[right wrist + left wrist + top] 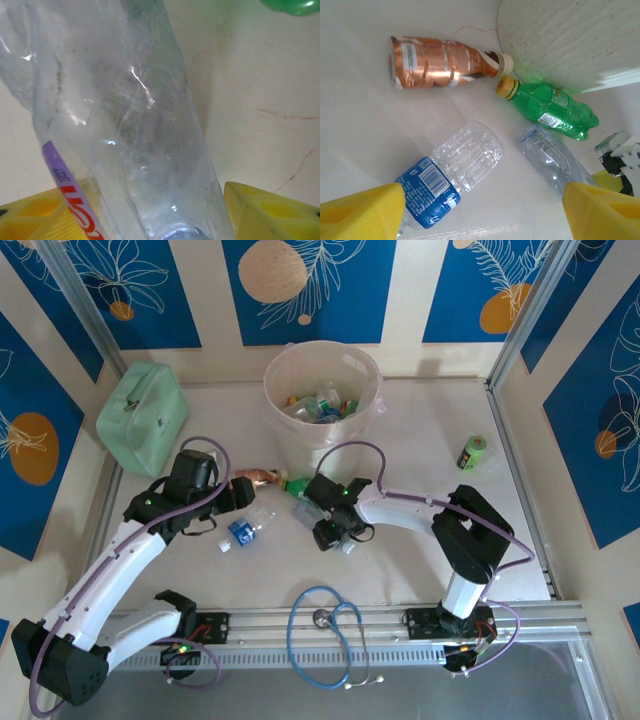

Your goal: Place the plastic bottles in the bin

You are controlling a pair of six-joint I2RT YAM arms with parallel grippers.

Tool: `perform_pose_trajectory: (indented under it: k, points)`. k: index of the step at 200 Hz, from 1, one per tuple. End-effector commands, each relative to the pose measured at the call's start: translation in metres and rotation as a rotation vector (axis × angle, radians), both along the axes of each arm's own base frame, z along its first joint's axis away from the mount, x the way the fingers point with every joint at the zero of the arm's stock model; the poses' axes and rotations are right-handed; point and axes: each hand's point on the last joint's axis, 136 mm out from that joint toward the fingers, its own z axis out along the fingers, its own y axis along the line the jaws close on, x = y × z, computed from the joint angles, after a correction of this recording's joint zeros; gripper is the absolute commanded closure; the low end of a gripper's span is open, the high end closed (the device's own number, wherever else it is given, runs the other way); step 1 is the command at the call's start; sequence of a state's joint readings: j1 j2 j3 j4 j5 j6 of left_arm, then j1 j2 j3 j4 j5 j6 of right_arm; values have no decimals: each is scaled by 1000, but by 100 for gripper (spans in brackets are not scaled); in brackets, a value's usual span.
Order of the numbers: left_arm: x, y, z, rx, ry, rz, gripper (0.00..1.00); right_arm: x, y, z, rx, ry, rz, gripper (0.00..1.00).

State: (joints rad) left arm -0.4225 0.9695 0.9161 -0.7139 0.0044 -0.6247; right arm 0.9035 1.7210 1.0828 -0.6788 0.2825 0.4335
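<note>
Clear bottle (125, 125) fills the gap between right end effector's (157, 205) fingers (270, 210).

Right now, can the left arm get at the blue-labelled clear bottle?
Probably yes. The blue-labelled bottle lies on the table, well below the open left gripper, with nothing on it; the green bottle and copper bottle lie apart.
</note>
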Motion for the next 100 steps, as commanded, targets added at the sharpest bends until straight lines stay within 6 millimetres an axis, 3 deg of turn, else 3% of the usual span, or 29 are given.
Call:
perform_pose_trajectory:
  k: [1, 50, 100]
  points:
    - [2, 0, 2, -24, -5, 11, 18, -6, -2, 2, -20, -2, 10, 38]
    - [4, 2, -1, -8, -2, 23, 17, -16, 1, 14, -10, -26, 37, 46]
    - [10, 10, -2, 3, 6, 87, 17, -33, 6, 41, 24, -74, 57, 51]
